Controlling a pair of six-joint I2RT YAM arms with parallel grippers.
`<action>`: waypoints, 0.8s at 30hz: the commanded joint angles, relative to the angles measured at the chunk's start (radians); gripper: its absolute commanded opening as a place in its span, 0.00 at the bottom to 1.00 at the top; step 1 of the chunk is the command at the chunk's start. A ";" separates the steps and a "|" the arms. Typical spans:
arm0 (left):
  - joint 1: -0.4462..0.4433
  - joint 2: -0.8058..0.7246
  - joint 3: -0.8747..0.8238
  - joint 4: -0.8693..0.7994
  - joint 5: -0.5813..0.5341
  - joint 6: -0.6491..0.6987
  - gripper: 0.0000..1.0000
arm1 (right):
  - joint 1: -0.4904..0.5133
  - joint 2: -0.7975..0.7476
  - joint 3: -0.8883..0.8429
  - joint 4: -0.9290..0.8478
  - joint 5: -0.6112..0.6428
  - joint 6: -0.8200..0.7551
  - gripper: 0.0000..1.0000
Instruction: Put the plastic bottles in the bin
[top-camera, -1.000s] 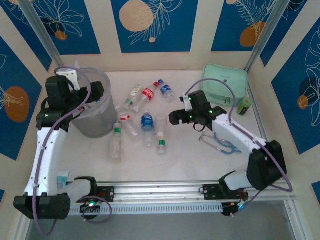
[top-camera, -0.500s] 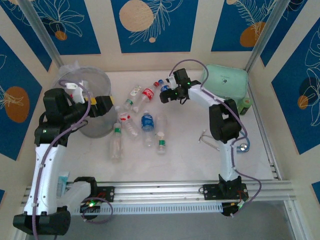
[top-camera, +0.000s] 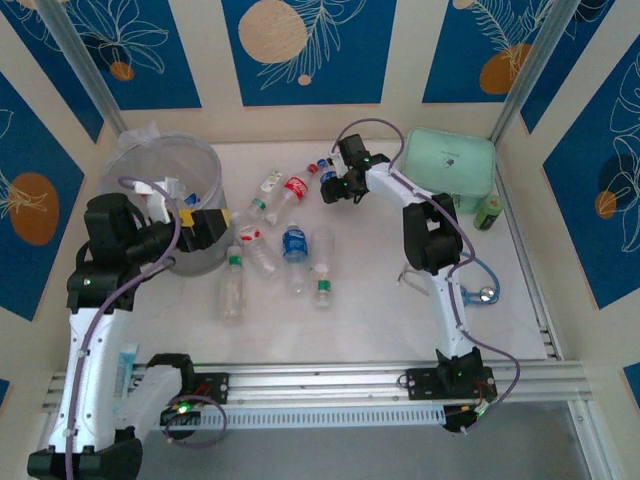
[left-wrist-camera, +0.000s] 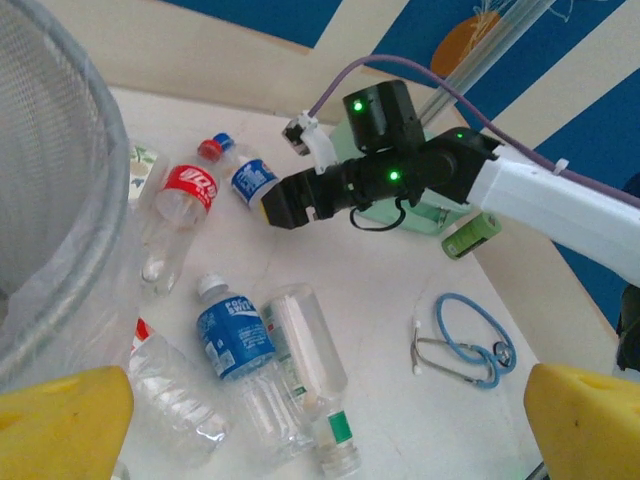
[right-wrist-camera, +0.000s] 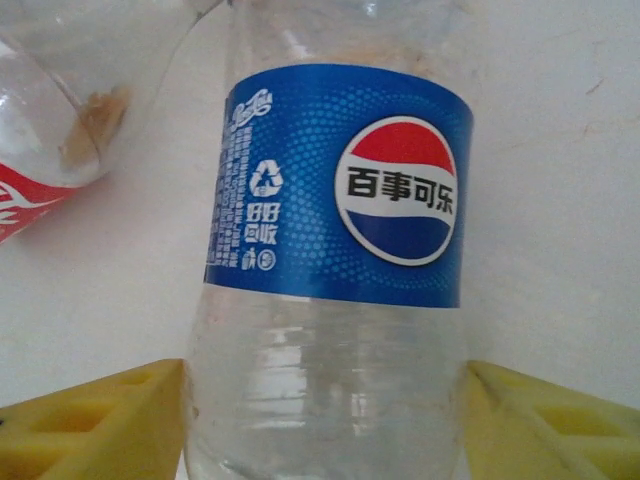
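Observation:
Several plastic bottles lie mid-table, among them a red-label one (top-camera: 293, 190), a blue-label one (top-camera: 294, 245) and a clear one (top-camera: 232, 280). At the back, my right gripper (top-camera: 333, 190) reaches over a blue Pepsi-label bottle (right-wrist-camera: 340, 200). Its yellow pads (right-wrist-camera: 90, 420) press both sides of that bottle's clear lower body, and the bottle still lies on the table. The same bottle (left-wrist-camera: 250, 180) shows with a blue cap by the right gripper (left-wrist-camera: 285, 200). My left gripper (top-camera: 205, 222) hangs open and empty beside the grey bin (top-camera: 130, 160), whose wall (left-wrist-camera: 50, 200) is at the left.
A mint green zip case (top-camera: 450, 165) and a small green can (top-camera: 488, 212) sit at the back right. A blue stethoscope (top-camera: 470, 290) lies by the right arm. The walls close in at the back and sides, and a metal rail runs along the near edge.
The right arm swung from mid-table to the back bottles, and its jaws have just closed onto the Pepsi bottle. The left gripper moved from over the bin across toward its right side.

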 joint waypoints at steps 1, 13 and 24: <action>-0.008 -0.007 -0.006 -0.012 0.008 -0.009 1.00 | 0.001 -0.035 -0.013 -0.027 0.015 0.010 0.58; -0.008 -0.030 0.004 0.038 -0.057 -0.125 1.00 | -0.031 -0.401 -0.334 0.033 -0.002 0.068 0.42; -0.036 -0.046 0.008 0.152 -0.195 -0.300 1.00 | -0.027 -1.012 -0.840 0.144 -0.241 0.218 0.17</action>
